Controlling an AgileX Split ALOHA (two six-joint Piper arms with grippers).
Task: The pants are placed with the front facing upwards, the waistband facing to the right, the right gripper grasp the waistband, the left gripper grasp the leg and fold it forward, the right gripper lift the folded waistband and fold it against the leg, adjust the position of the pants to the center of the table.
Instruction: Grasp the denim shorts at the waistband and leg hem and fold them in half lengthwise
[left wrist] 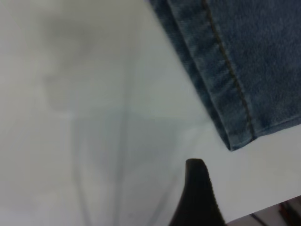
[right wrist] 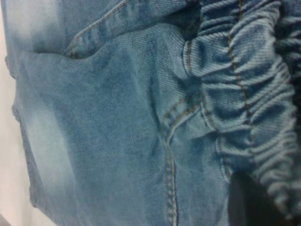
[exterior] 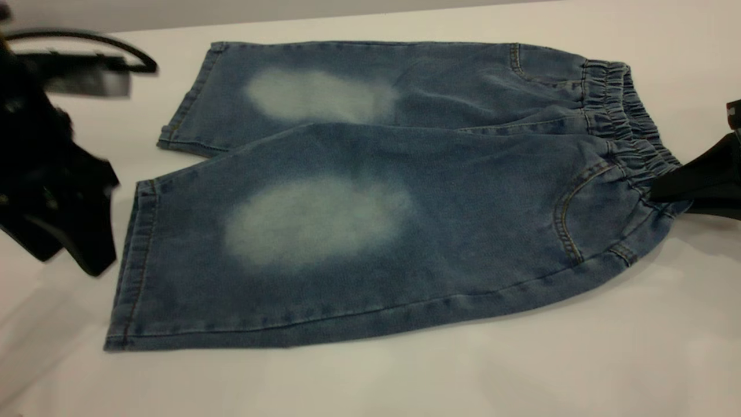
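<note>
The blue denim pants point(exterior: 370, 197) lie flat on the white table point(exterior: 405, 376), front up, with a pale oval on each leg. The gathered waistband point(exterior: 622, 110) points right and the leg hems point left. My right gripper point(exterior: 660, 190) reaches in from the right edge and is shut on the near end of the waistband; in the right wrist view one dark finger point(right wrist: 247, 200) lies against the denim beside the ruched waistband point(right wrist: 249, 89). My left gripper point(exterior: 69, 258) hovers open just left of the near leg's hem point(exterior: 136, 260). One finger point(left wrist: 197, 193) shows by the hem corner point(left wrist: 235, 136).
A black cable loop point(exterior: 87, 43) of the left arm hangs over the far left of the table. The far table edge point(exterior: 347, 13) runs just behind the pants. In the left wrist view the table's edge point(left wrist: 263, 209) lies close to the left gripper.
</note>
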